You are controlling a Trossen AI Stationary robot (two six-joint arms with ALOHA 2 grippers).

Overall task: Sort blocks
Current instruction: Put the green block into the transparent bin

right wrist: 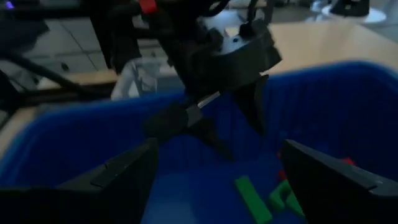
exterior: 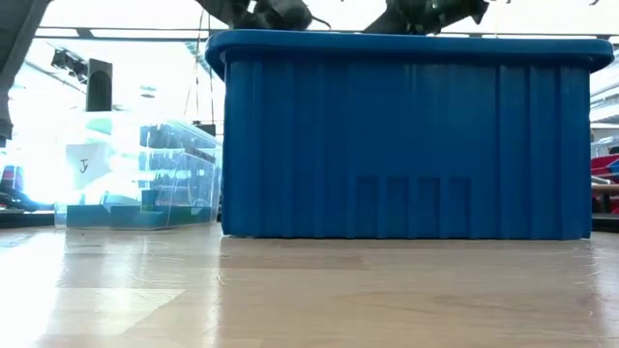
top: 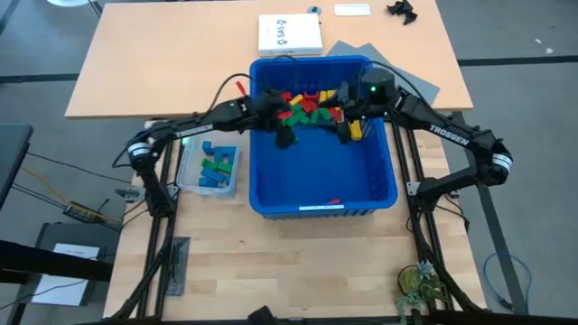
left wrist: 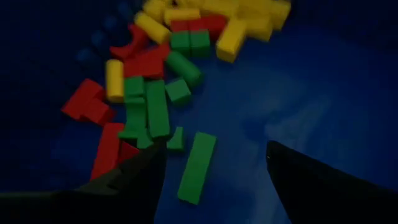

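Blocks: small hard plastic toy bricks (top: pixel 307 106), red, yellow and green, heaped at the far end of the large blue plastic bin (top: pixel 361 185); likely light, rigid, slick
Grip: across the narrow sides of the long green brick (left wrist: pixel 196 167)
Left gripper (left wrist: pixel 214 171): inside the bin, jaws wide, empty, well above that brick
Right gripper (top: pixel 346 134): high over the bin, jaws wide, empty
Small clear plastic tub (top: pixel 188 171): left of the bin, holding blue and green bricks

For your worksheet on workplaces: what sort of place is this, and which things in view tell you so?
Probably a robotics lab or test room. Two robot arms on frames reach into a blue bin of toy blocks on a plain wooden table, with cables and electronics on the floor.
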